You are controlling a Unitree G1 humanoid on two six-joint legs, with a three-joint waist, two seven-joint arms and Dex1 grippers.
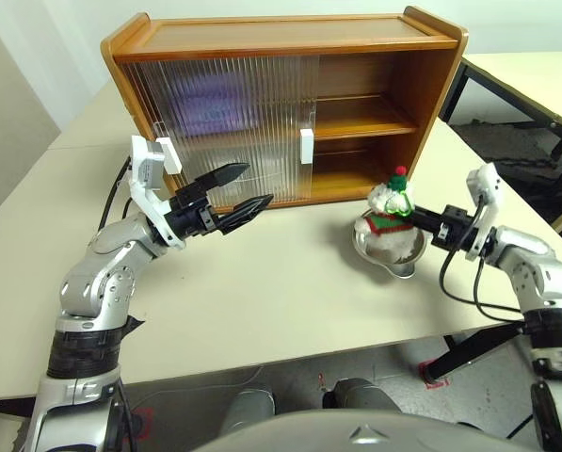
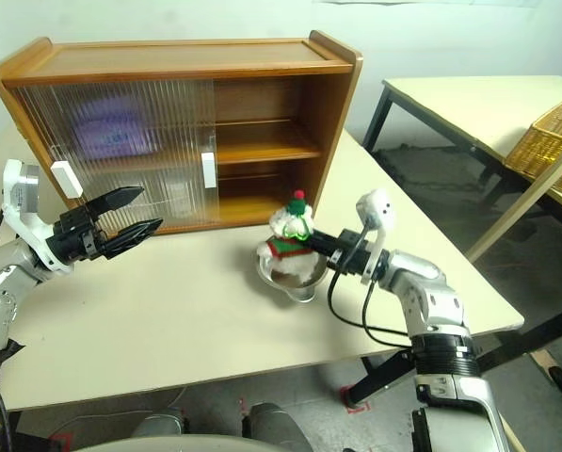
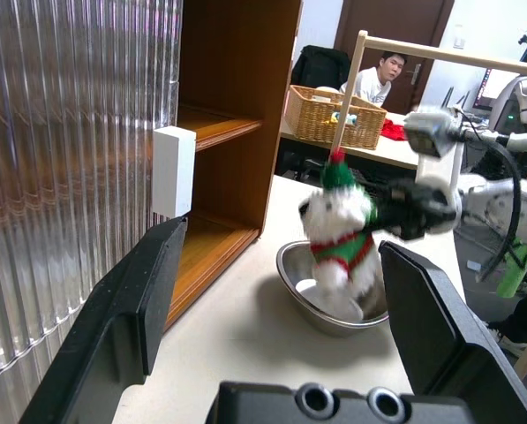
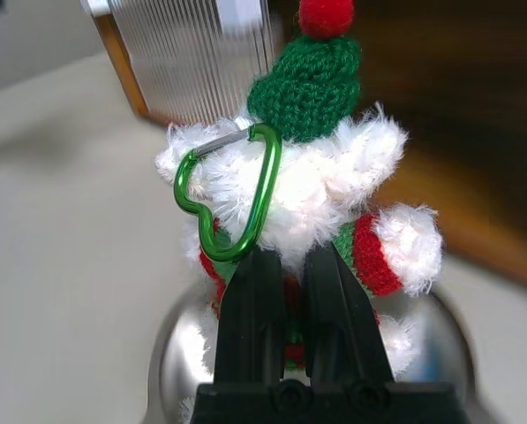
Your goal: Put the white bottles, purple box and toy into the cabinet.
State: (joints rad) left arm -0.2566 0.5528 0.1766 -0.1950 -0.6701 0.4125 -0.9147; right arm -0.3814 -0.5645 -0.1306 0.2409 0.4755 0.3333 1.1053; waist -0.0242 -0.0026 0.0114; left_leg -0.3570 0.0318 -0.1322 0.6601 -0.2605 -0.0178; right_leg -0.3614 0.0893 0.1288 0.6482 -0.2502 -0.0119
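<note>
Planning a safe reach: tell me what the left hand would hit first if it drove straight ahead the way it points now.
Probably the toy, held above the steel bowl by the right hand; the left hand points across the table straight at them. Depth is unclear; it might pass beside the cabinet.

A pale table (image 1: pixel 262 301) bears the wooden cabinet (image 1: pixel 375 94) and a steel bowl (image 1: pixel 393 254).
</note>
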